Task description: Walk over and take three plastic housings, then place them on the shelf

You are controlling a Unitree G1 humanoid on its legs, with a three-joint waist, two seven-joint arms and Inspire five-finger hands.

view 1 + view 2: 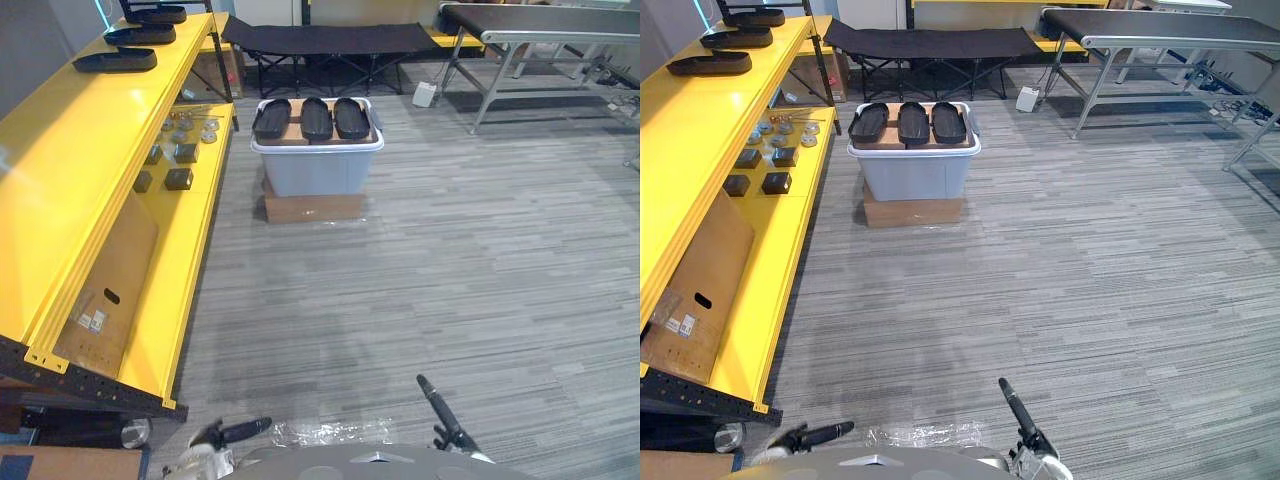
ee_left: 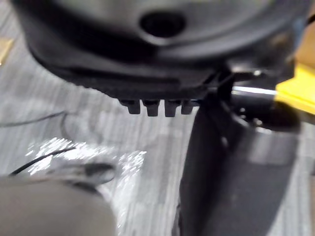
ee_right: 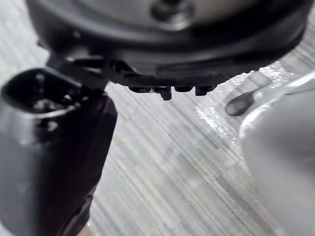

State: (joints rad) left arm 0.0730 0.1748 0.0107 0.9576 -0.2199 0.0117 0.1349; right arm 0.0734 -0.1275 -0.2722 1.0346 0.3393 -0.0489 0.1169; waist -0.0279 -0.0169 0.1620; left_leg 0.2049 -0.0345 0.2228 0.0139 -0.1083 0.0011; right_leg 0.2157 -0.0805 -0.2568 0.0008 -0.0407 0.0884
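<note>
Carpet (image 1: 450,250) separates binned housings (image 1: 316,118) from left hand (image 1: 240,431), right hand (image 1: 440,403), seemingly relaxed.

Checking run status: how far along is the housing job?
Done: three black housings lie on the yellow shelf's top, placer unknown. In hand: nothing; left hand and right hand hang open, empty. Left: three housings on the grey bin ahead, untouched; walk there first.
</note>
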